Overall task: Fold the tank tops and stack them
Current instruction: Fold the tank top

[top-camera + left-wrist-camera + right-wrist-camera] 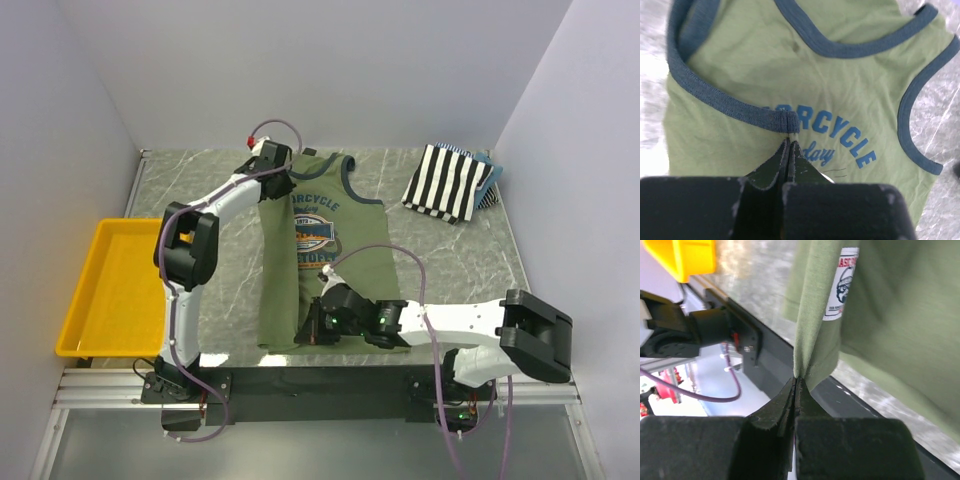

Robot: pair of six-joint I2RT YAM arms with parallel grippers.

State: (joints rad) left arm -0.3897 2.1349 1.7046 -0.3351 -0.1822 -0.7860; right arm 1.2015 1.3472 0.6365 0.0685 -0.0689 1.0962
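Note:
The olive-green tank top (335, 250) with navy trim lies lengthwise mid-table, its left side folded over the chest graphic. My left gripper (277, 172) is shut on its navy-trimmed armhole edge (785, 120) at the far end. My right gripper (312, 330) is shut on the hem corner (802, 367) at the near end, lifting the cloth a little above the table. The black-and-white striped tank top (450, 182) lies folded at the far right.
A yellow plastic tray (85, 290) sits at the table's left edge, also in the right wrist view (687, 257). A blue cloth edge (493, 170) shows under the striped top. White walls close in the far side and both sides.

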